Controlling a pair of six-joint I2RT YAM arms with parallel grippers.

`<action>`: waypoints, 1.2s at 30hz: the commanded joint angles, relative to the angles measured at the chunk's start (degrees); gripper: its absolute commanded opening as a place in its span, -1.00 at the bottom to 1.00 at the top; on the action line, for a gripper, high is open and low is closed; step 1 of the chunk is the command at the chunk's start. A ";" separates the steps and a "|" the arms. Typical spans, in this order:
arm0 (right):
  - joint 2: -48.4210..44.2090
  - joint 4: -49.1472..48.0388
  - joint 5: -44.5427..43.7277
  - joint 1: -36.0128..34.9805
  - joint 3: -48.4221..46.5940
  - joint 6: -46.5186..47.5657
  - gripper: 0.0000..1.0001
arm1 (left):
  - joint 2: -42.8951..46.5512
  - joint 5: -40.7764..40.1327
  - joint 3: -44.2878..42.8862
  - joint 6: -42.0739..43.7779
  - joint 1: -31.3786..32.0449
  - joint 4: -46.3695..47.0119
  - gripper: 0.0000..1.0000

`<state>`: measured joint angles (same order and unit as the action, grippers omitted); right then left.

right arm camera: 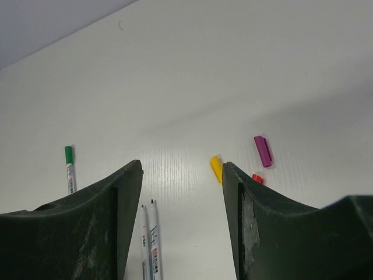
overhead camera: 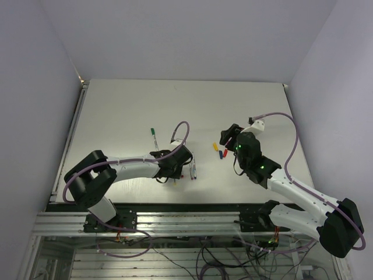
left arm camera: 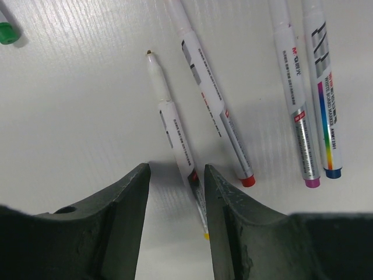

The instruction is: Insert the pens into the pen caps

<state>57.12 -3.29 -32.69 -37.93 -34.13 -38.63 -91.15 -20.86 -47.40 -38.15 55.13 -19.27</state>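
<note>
Several uncapped grey-white pens lie side by side on the table [overhead camera: 116, 111], under my left gripper [overhead camera: 182, 166]. In the left wrist view they show yellow [left arm camera: 175, 134], red [left arm camera: 213, 99], purple [left arm camera: 294, 87] and blue [left arm camera: 323, 87] ends. My left gripper [left arm camera: 176, 169] is open, low over the table, and the yellow pen runs between its jaws, close to the right finger [left arm camera: 227, 198]. My right gripper [right arm camera: 180, 166] is open and empty. A yellow cap [right arm camera: 216, 168] lies just beside its right finger, with purple [right arm camera: 263, 150] and red [right arm camera: 257, 178] caps beyond. A blue cap [overhead camera: 225, 153] shows from above.
A pen with a green cap on it [overhead camera: 153, 137] lies alone to the left of the group; it also shows in the right wrist view [right arm camera: 69, 166]. Two of the pens [right arm camera: 148, 233] show by my right gripper's left finger. White walls enclose the table.
</note>
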 commanded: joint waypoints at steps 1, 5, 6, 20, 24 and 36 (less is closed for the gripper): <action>-0.51 -1.11 0.07 0.21 0.88 -0.91 0.13 | -0.41 -1.58 0.61 0.22 0.50 -2.21 0.05; -0.63 -1.18 0.21 0.23 1.12 -1.46 0.13 | -1.30 -1.77 0.89 0.27 0.51 -4.08 0.04; -0.68 -1.24 0.24 0.20 1.10 -1.59 0.13 | -1.50 -1.69 1.15 0.16 0.50 -4.39 0.03; -2.76 -0.52 -1.11 0.23 1.13 -1.91 0.13 | -5.52 2.41 2.71 0.31 0.50 -6.15 -0.82; -2.80 -0.28 -1.10 0.23 0.90 -1.26 0.13 | -5.85 3.94 4.49 -0.29 0.54 -5.15 -0.86; 3.75 3.90 2.55 3.22 -5.31 3.70 0.12 | -1.67 3.30 5.82 -1.26 0.51 -5.44 -0.86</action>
<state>58.08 -1.63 -32.32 -37.12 -35.35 -37.87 -90.80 -21.89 -45.39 -38.02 55.35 -18.00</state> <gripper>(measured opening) 0.564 0.101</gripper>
